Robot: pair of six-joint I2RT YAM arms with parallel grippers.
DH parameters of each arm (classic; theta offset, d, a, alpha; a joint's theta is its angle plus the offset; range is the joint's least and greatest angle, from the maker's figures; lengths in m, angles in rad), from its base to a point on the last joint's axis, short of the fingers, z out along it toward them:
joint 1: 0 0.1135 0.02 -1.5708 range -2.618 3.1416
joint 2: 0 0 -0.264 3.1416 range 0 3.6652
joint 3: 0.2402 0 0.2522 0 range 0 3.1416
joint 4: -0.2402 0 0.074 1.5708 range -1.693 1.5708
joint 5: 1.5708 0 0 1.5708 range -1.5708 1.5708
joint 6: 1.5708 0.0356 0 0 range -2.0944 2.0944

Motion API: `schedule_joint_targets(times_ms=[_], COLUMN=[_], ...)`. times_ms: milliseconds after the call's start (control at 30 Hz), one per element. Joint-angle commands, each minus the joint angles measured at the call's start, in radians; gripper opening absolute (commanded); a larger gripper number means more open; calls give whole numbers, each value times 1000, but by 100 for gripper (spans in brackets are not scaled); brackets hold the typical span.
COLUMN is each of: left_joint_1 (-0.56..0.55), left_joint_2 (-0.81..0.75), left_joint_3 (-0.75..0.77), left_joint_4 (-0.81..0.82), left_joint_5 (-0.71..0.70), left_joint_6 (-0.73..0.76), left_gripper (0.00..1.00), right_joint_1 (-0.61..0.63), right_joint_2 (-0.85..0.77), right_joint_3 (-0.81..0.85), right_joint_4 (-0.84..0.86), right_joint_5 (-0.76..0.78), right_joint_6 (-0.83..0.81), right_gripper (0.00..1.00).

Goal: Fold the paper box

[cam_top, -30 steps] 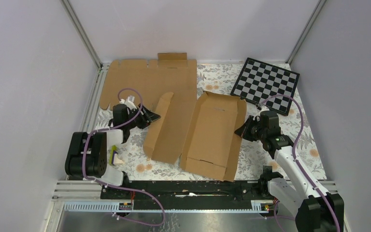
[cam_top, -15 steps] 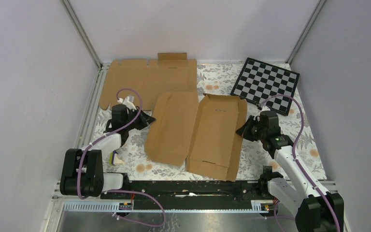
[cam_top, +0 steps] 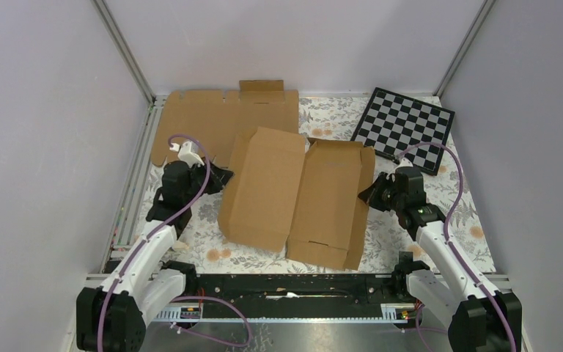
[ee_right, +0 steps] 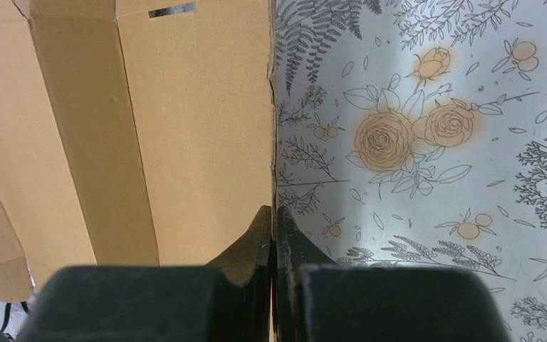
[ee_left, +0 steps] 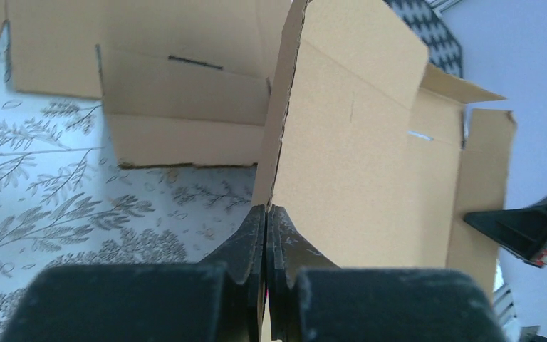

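The left gripper (cam_top: 223, 176) is fully closed on the left edge of the paper box (cam_top: 300, 194). In the left wrist view its two fingers (ee_left: 246, 239) press together, and the thin cardboard edge rises straight up from between their tips. The right gripper (cam_top: 366, 196) is also closed, and it pinches the right edge of the same box. In the right wrist view the cardboard edge runs down into the closed fingertips (ee_right: 260, 231).

The box lies opened in the middle of the table between the two arms. Its left panel is lifted and leans inward, its right part is a shallow tray with low raised sides.

Only the top view shows both arms together, the second flat brown cardboard sheet (cam_top: 212, 117) at the back left, and the whole checkerboard (cam_top: 403, 130) at the back right, which is apart from the box. The left wrist view shows the inner face of the lifted panel, a slot in the far wall, and the tip of the right gripper beyond the box. The right wrist view shows a slot near the top of the tray and the fold lines.

The table has a cloth (cam_top: 190, 242) printed with grey leaves and orange roses. Plain pale walls (cam_top: 44, 110) with metal corner posts (cam_top: 124, 51) stand around it
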Motion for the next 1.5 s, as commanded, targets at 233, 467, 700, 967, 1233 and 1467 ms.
schedule_joint_targets(times_ms=[233, 467, 700, 967, 1233, 1467], left_joint_1=[-23, -20, -16, -19, -19, -22], left_joint_2=[-73, -61, -116, -231, -239, -266], left_joint_3=[222, 268, 150, 158, 242, 182], left_joint_4=[-113, -105, 119, 177, 92, 99], left_joint_5=[125, 119, 259, 233, 151, 122], left_joint_6=[-58, -71, -146, -156, -79, -45], left_gripper=[0, 0, 0, 0, 0, 0], right_joint_1=[8, 8, 9, 21, 61, 148], right_joint_2=[35, 48, 31, 131, 126, 206], right_joint_3=[70, 118, 127, 234, 294, 122], right_joint_4=[187, 323, 395, 517, 572, 900], right_joint_5=[-24, -60, -21, -27, 124, 255], right_joint_6=[117, 32, -84, 43, 30, -192], right_gripper=[0, 0, 0, 0, 0, 0])
